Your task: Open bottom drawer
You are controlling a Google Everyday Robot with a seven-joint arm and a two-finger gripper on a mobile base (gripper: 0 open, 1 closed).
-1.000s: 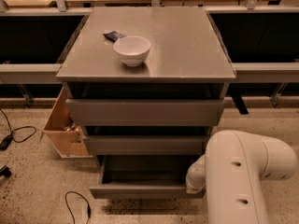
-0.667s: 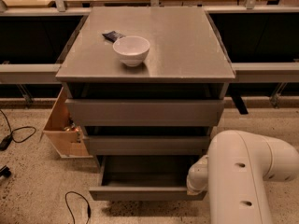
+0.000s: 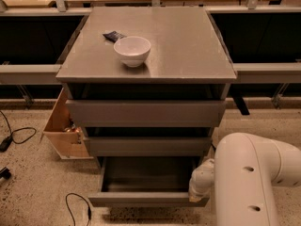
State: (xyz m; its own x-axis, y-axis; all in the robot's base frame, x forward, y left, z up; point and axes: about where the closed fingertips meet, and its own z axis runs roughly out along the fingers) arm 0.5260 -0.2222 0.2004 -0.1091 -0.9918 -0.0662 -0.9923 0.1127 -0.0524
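There is only one camera view to go by. It looks down at a grey cabinet (image 3: 188, 41) with three drawers in front.

The bottom drawer (image 3: 148, 199) is the lowest one, close to the floor. It sticks out well past the two drawers above it, and I can look down into its grey tray. The tray looks bare. The top drawer (image 3: 146, 113) and the middle drawer (image 3: 148, 146) are out only a tiny bit, with a dark gap above each.

The big white arm (image 3: 249, 182) comes in from the bottom right. Its gripper (image 3: 198, 191) sits right at the right end of the bottom drawer's front, touching it or nearly so. I cannot tell if the gripper is holding the drawer or just resting next to it.

On top of the cabinet stands a white bowl (image 3: 132, 51), with a small dark thing (image 3: 114, 36) just behind it. A light wooden box (image 3: 63, 133) sits on the floor at the left side of the cabinet. A black cable (image 3: 75, 204) lies on the floor near the drawer's left corner.

I think the job is mostly done, because the drawer is open a good way. What may be left is moving away.
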